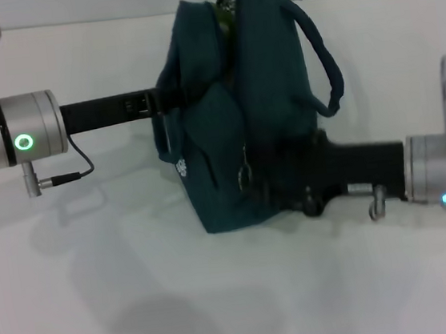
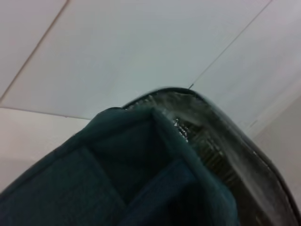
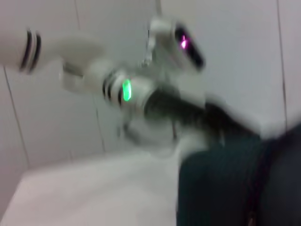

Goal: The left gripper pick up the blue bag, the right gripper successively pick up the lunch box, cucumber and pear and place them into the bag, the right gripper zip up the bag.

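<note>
Fingers of left end effector [image 1: 151,104] and right end effector [image 1: 289,177] hidden against blue bag [image 1: 237,117], grip states unreadable.

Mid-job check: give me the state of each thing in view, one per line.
blue bag: upright on the table, top gaping, something green showing inside.
zipper pull: hanging loose on the bag's front.
left end effector: at the bag's upper left side, fingers hidden.
right end effector: against the bag's lower right, fingers hidden.
</note>
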You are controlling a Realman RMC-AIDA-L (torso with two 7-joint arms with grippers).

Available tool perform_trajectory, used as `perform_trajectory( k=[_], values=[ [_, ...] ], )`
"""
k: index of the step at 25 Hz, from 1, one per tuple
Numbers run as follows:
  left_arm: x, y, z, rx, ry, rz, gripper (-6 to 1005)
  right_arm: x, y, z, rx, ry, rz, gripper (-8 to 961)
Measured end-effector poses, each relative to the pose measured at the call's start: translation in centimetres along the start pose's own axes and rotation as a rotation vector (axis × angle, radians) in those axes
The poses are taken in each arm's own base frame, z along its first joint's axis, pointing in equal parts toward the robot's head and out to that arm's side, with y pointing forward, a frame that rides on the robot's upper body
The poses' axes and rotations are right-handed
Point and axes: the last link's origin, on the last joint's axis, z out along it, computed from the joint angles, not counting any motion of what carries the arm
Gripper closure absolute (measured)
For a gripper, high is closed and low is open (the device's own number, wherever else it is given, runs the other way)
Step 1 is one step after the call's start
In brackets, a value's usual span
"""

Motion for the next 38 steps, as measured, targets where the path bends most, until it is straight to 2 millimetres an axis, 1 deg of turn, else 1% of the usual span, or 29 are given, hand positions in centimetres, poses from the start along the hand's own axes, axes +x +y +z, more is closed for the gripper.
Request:
perform_trajectory(
  k=[4,10,19,29,38],
  values=[
    [-0.1,0.0,0.0,0.0,-0.003,-0.002,943,0.1,0.1,0.2,-0.01,0.012,0.015,505],
    [-0.3,-0.1,-0.1,0.002,-0.006,-0.005,943,0.2,0.2,-0.2,0.012,-0.007,0.026,506],
    [-0.5,0.0,-0.2,-0.006,-0.011,0.001,943,-0.7,1.1,-0.1,-0.055,-0.068,0.03,507],
    [-0.7,0.3,-0.3,-0.027,-0.016,-0.001,943,0.1,0.3,-1.6,0.053,-0.112,0.075,516],
    [-0.4,0.7,-0.1,-0.05,-0.031,0.025,943,-0.3,0.5,-1.1,0.032,-0.113,0.07,528]
  ],
)
